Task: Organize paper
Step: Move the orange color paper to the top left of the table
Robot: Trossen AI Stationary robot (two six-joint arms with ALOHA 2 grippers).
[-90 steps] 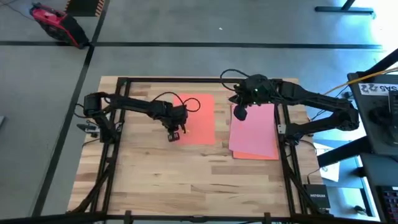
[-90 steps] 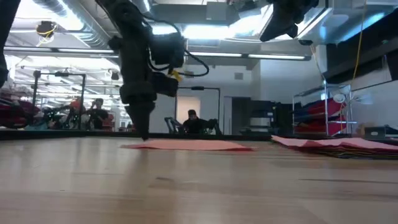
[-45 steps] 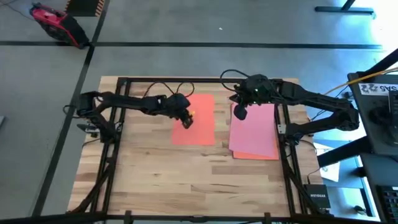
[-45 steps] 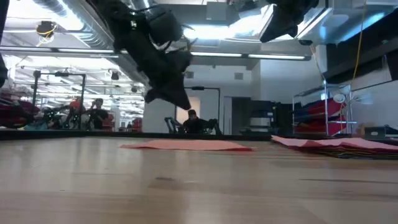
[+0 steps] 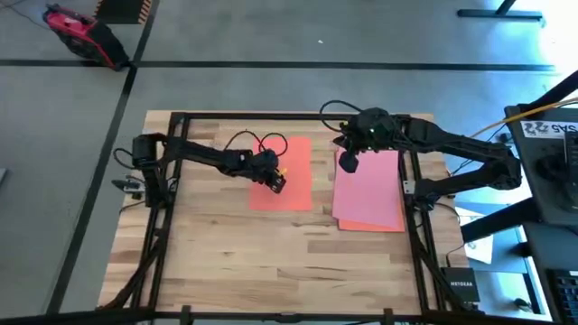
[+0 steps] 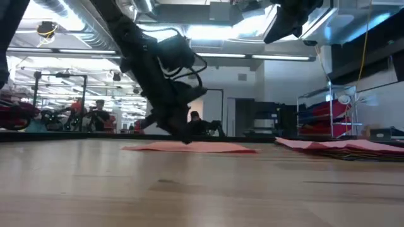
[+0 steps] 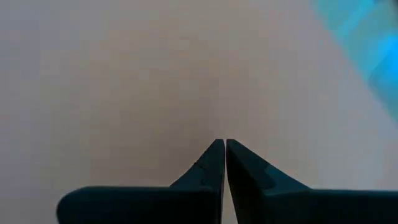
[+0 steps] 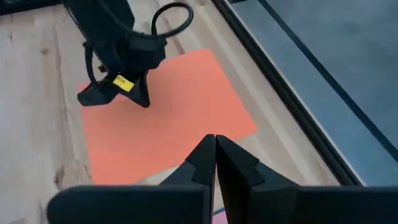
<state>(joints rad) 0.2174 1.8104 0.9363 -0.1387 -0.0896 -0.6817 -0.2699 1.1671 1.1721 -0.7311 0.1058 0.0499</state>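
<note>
Looking down from the high view, the left gripper is seen over a single orange sheet lying mid-table; the right gripper is held above a pink stack near the table's right edge. Low view: left gripper tilted, tip at the sheet. Left wrist view: fingers pressed together, nothing held. Right wrist view: fingers likewise closed, empty.
</note>
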